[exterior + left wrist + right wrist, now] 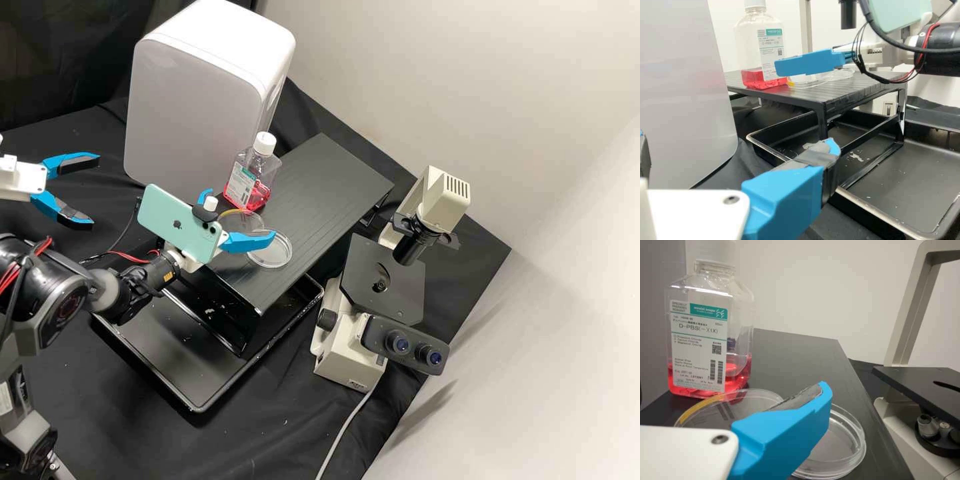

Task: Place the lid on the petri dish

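Observation:
On the black raised platform (327, 193) lies a clear petri dish (272, 251) (840, 442). The clear lid (239, 222) (720, 412), yellowish at its rim, is beside the dish and overlaps its far edge. My right gripper (237, 215) has its blue fingers (790, 425) on either side of the lid and is open. In the left wrist view the lid (825, 77) lies on the platform under one right finger. My left gripper (93, 190) is open with nothing in it, far to the left above the bench.
A flask of red liquid (250, 177) (707, 350) stands just behind the lid. A big white box (200, 87) is at the back left, and a microscope (387, 293) to the right. A black tray (200, 373) lies under the platform.

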`<state>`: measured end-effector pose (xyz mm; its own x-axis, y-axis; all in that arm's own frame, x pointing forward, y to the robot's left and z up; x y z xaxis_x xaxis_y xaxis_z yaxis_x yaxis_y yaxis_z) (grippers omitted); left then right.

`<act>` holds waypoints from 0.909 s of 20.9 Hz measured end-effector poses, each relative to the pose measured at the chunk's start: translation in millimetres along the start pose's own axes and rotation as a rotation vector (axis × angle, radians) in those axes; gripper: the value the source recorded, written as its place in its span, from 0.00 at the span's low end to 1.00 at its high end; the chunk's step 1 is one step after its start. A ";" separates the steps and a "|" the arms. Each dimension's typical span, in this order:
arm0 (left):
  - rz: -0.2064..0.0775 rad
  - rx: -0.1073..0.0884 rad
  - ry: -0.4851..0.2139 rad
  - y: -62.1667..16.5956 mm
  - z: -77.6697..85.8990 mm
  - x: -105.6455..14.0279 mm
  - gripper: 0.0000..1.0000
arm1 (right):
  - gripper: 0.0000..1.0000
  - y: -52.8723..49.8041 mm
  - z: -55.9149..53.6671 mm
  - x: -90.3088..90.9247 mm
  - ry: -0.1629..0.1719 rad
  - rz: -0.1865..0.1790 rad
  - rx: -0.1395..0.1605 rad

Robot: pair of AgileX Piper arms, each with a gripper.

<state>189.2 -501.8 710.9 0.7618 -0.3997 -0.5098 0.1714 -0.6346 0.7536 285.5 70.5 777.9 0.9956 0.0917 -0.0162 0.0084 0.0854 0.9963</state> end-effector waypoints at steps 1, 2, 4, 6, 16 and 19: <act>0.000 0.000 0.000 0.0 0.0 0.0 1.00 | 1.00 1.4 0.6 -3.9 -0.002 0.001 0.000; 0.000 0.000 0.000 0.0 0.0 0.0 1.00 | 1.00 4.3 1.0 -8.5 -0.003 0.007 0.000; 0.000 0.000 0.000 0.0 0.0 0.0 1.00 | 1.00 9.7 3.6 -16.8 -0.012 0.019 0.000; 0.000 0.000 0.000 0.0 0.0 0.0 1.00 | 1.00 13.7 5.9 -25.2 -0.019 0.028 0.002; 0.000 0.000 -0.003 -0.1 0.5 0.1 1.00 | 1.00 27.2 15.8 -43.8 -0.051 0.076 0.034; -0.001 0.000 -0.003 -0.1 0.8 0.1 1.00 | 1.00 25.5 23.7 -40.6 -0.084 0.071 0.032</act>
<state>188.8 -502.3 710.4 0.7595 -0.4017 -0.5117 0.1717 -0.6350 0.7532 247.5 45.4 806.0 0.9981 0.0127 0.0607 -0.0613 0.0501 0.9969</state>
